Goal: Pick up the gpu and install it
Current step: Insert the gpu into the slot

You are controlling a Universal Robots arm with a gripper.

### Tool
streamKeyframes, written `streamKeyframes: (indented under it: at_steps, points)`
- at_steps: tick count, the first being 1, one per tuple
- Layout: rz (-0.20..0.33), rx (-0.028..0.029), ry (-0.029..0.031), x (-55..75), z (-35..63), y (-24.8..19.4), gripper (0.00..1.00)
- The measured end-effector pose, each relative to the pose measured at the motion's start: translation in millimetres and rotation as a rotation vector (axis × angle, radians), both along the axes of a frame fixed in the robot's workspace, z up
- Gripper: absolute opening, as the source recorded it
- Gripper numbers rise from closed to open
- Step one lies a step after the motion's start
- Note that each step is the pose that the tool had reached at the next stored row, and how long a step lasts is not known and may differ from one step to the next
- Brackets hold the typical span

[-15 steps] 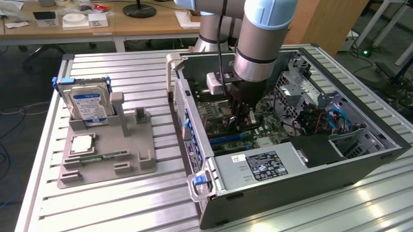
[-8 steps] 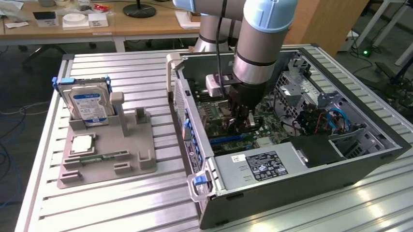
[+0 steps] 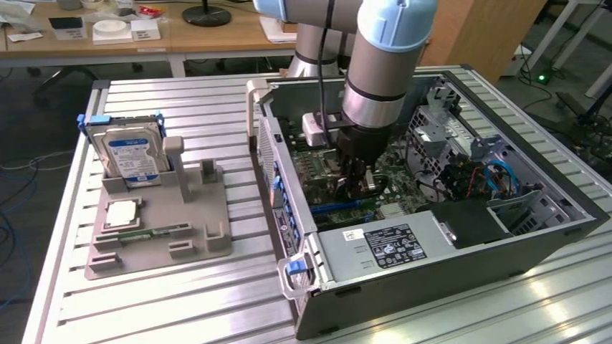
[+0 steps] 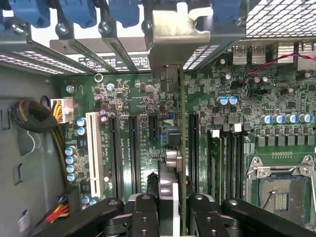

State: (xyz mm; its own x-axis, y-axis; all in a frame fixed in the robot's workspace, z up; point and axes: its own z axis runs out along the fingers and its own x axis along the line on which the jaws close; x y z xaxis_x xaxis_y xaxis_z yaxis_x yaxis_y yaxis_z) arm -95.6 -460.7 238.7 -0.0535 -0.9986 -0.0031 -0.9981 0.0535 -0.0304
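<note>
Black two-finger gripper [image 4: 170,210] is clamped on the thin dark gpu card with silvery end bracket [image 4: 180,128], held edge-down over the green motherboard [image 4: 143,103] inside the open grey computer case [image 3: 535,240].

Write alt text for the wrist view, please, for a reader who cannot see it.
The gripper holds the gpu edge-on above the green motherboard, its silvery bracket at the case's rear slot openings. An empty CPU socket sits beside the memory slots.
</note>
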Motion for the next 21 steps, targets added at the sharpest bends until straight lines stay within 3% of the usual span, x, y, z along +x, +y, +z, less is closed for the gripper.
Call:
streamKeyframes:
  at_steps: [21]
  points:
    - [-0.002, 0.0001, -0.0001, -6.9, -9.8, 0.2, 0.28]
